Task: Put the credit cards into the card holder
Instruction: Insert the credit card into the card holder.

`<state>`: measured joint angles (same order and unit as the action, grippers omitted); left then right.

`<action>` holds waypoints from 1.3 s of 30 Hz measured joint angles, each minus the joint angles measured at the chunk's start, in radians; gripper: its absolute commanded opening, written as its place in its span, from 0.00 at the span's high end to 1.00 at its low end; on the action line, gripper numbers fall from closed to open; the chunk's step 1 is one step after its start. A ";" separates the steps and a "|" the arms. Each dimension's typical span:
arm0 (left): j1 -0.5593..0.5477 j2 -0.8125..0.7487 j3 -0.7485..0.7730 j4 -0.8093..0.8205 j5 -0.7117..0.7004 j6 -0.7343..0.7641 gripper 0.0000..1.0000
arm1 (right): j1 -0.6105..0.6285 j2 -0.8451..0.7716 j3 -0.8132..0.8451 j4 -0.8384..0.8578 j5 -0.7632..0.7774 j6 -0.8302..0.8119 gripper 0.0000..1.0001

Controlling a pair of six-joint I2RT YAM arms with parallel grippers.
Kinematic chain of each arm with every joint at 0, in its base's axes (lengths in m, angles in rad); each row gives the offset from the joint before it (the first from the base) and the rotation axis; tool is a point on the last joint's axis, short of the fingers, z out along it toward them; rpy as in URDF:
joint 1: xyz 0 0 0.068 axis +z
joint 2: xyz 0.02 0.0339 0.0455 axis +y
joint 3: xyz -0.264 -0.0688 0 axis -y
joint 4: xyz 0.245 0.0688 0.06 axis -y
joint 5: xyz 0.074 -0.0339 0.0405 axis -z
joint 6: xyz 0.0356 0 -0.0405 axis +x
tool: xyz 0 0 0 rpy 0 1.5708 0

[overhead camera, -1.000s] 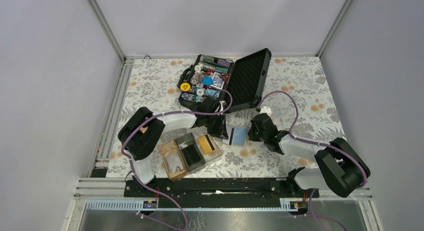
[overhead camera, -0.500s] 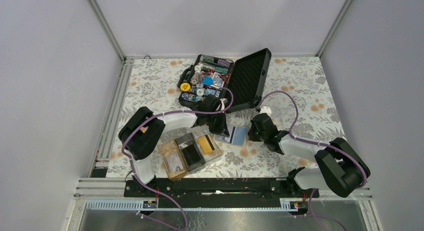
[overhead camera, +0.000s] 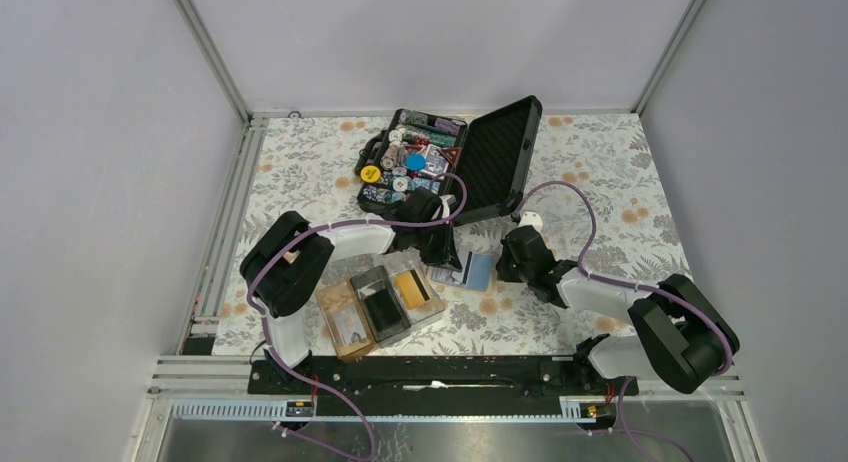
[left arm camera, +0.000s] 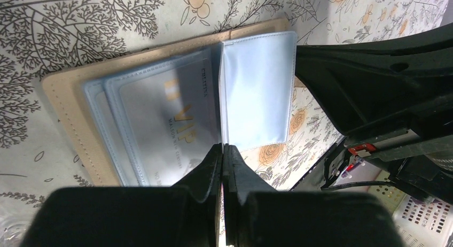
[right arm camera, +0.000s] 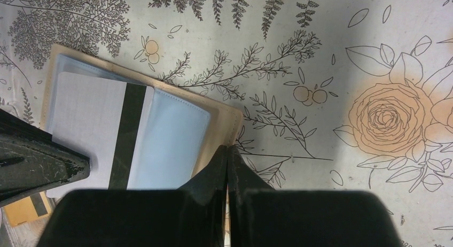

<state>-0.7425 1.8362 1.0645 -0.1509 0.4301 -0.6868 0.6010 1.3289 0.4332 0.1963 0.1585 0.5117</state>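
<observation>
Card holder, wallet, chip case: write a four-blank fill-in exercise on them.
The black chip case stands ___. The card holder has ___ compartments. The gold-orange credit card lies ___ the card holder. The white card on the wallet bears a black ___.
Missing: open; three; inside; stripe.

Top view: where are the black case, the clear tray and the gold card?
black case (overhead camera: 497, 157), top view, open lid's foam lining.
clear tray (overhead camera: 330, 322), top view, its left wall.
gold card (overhead camera: 417, 288), top view, its gold face.
</observation>
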 measured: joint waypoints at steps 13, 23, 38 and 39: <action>0.005 0.007 0.000 0.000 0.008 -0.028 1.00 | -0.001 0.009 0.007 -0.002 0.003 -0.002 1.00; 0.003 -0.009 -0.033 0.017 -0.004 -0.082 1.00 | -0.001 0.009 0.008 -0.002 0.004 -0.002 1.00; 0.000 -0.029 -0.053 0.018 0.000 -0.097 1.00 | -0.001 0.009 0.008 -0.002 0.004 -0.002 1.00; 0.000 -0.029 -0.053 0.018 0.002 -0.097 1.00 | -0.001 0.009 0.008 -0.002 0.004 -0.002 1.00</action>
<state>-0.7429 1.8076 1.0111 -0.1326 0.4324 -0.7834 0.5999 1.3380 0.4412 0.1947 0.1627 0.5098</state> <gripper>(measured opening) 0.033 0.017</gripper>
